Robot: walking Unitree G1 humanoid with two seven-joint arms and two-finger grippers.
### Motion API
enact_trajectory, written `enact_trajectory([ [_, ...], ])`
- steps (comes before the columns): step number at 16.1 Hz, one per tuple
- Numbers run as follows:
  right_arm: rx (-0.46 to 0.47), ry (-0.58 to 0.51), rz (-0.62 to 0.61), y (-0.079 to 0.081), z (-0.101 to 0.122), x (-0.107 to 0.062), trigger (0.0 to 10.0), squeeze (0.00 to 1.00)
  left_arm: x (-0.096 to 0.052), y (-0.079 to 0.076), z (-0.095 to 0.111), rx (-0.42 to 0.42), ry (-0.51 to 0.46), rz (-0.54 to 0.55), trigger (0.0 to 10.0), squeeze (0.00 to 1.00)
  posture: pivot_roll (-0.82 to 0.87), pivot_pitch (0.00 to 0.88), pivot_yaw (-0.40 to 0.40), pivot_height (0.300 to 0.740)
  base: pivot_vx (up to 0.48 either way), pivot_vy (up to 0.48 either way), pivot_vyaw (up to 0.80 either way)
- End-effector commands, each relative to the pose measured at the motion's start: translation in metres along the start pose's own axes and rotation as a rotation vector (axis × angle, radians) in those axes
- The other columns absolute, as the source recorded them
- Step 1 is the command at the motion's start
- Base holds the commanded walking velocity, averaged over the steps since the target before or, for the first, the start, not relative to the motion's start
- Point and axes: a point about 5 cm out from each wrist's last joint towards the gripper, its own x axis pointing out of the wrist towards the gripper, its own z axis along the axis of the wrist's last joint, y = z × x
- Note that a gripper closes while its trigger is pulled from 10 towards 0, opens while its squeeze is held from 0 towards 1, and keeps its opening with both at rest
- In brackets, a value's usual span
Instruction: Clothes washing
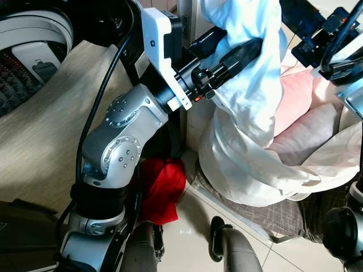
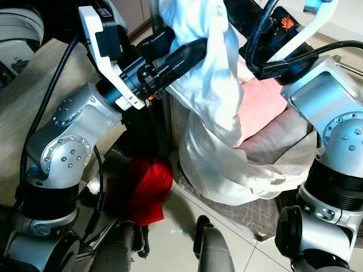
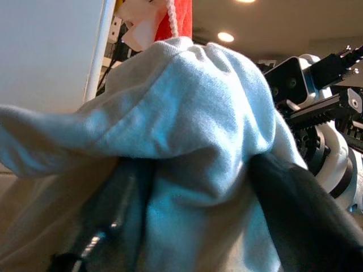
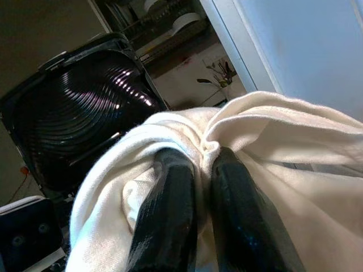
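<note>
A large white garment hangs from high up and drapes down into a laundry basket. My left gripper is raised in front of me, open around an upper fold of the garment, one finger behind the cloth and one in front. In the left wrist view the pale cloth lies over and between the fingers. My right gripper is held high at the right, its two black fingers pinched tight on another fold of the same garment.
Pink clothes lie in the basket behind the white garment. A red cloth sits on the floor beside my left arm. The washing machine's open drum is at the far left, and its dark ribbed lid stands open.
</note>
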Motion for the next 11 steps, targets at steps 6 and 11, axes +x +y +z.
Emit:
enact_trajectory([
  [6, -0.009, -0.001, 0.022, 0.0118, -0.0040, 0.0003, 0.0, 0.00, -0.0051, -0.0060, 0.0061, 0.001, -0.040, -0.019, 0.0, 0.00, -0.05, 0.187, 0.012, 0.740, 0.000, 0.000, 0.00],
  [11, -0.011, 0.003, 0.016, 0.0115, -0.0047, 0.0006, 0.0, 0.00, -0.0066, -0.0032, 0.0056, 0.001, -0.040, 0.011, 0.0, 0.00, -0.05, 0.185, 0.010, 0.740, 0.000, 0.000, 0.00],
])
